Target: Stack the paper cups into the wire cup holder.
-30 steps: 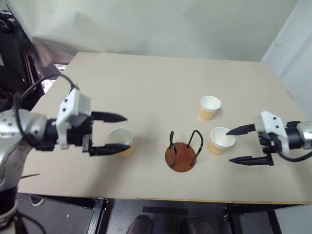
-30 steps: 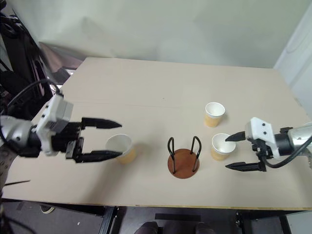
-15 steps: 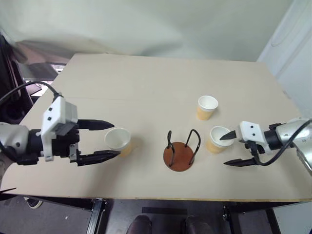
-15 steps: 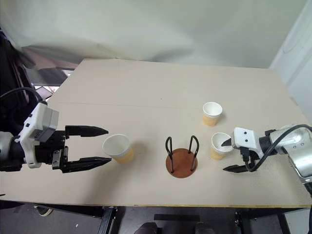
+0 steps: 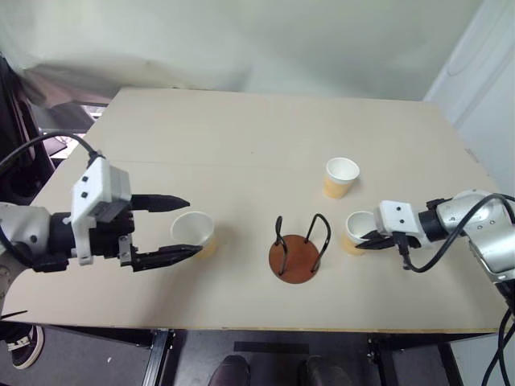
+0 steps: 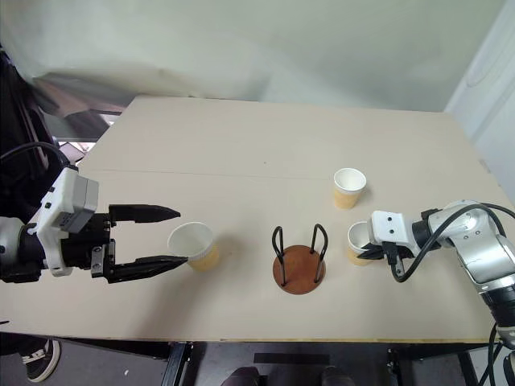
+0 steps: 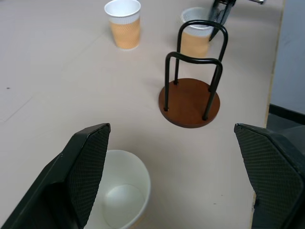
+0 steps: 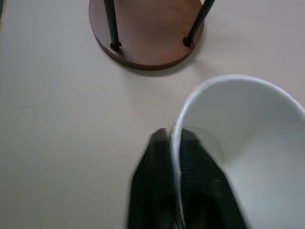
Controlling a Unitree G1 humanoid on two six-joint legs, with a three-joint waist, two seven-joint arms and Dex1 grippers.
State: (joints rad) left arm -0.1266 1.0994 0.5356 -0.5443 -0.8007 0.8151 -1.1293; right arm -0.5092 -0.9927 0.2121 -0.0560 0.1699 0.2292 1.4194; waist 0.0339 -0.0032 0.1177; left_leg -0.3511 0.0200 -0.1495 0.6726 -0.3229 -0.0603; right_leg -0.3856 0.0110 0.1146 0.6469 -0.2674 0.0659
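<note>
Since a sec ago my right gripper (image 8: 175, 143) pinched shut on cup (image 5: 358, 229) rim beside wire cup holder (image 5: 297, 249); left gripper (image 5: 183, 227) stood wide. Thin paper, light, crushable: grip gently.

The paper cups (image 5: 341, 177) look matt, one ribbed outside, smooth white inside. The wire cup holder (image 7: 189, 101) has a smooth, satin brown wood-like base under thin black metal loops; the table (image 5: 241, 137) is matt pale wood, and the left gripper's fingers (image 7: 88, 168) show finely textured black pads
</note>
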